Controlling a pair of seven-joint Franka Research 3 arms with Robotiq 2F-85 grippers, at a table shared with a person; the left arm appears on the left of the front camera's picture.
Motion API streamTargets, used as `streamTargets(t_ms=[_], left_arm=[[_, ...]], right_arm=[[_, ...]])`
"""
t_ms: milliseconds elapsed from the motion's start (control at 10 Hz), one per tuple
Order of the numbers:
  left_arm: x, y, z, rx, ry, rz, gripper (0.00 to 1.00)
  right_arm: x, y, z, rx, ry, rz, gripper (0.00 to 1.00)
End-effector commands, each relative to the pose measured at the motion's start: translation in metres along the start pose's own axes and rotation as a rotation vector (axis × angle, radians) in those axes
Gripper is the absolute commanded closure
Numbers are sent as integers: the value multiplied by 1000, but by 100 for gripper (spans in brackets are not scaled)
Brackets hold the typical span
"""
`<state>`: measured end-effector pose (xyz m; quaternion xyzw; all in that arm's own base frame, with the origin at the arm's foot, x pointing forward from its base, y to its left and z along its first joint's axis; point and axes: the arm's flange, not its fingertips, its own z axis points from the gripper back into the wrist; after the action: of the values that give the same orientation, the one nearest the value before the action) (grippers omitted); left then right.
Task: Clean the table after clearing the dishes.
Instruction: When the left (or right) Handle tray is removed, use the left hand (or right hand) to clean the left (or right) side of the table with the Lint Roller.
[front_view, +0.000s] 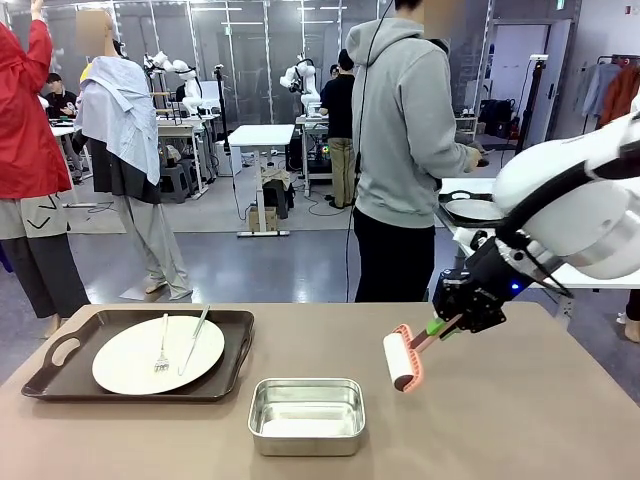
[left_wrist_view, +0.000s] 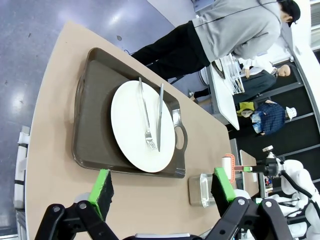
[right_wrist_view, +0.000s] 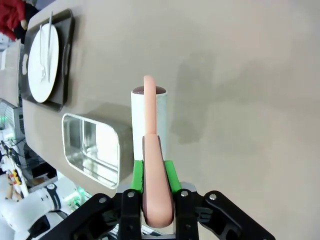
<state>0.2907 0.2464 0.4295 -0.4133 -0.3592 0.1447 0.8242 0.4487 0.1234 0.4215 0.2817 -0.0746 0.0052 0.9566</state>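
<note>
now the right gripper (front_view: 441, 327) is clamped on the pink handle of a lint roller (front_view: 400, 362), its white roll on or just above the table (front_view: 530, 420), right of a steel pan (front_view: 258, 415). the left gripper (left_wrist_view: 162, 182) hangs wide apart near the tray (left_wrist_view: 85, 135) with a plate (left_wrist_view: 130, 130), fork (left_wrist_view: 145, 112) and knife (left_wrist_view: 159, 117).

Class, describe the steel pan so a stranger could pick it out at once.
Start at the big brown table. Between the dark tray holding a white plate and the white roller sits the pan. It is shiny metal, rectangular with rounded corners.
</note>
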Motion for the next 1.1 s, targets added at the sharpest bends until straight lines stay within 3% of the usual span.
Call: streamTargets(t_ms=[0,600,1000], left_arm=[[1,2,3,-17,0,-9,0],[1,2,3,-17,0,-9,0],[1,2,3,-17,0,-9,0]], right_arm=[[15,8,-18,53,-15,-90,79],[30,-18,-56,36,8,-94,79],[33,-77,-43,-120,42,-191,79]])
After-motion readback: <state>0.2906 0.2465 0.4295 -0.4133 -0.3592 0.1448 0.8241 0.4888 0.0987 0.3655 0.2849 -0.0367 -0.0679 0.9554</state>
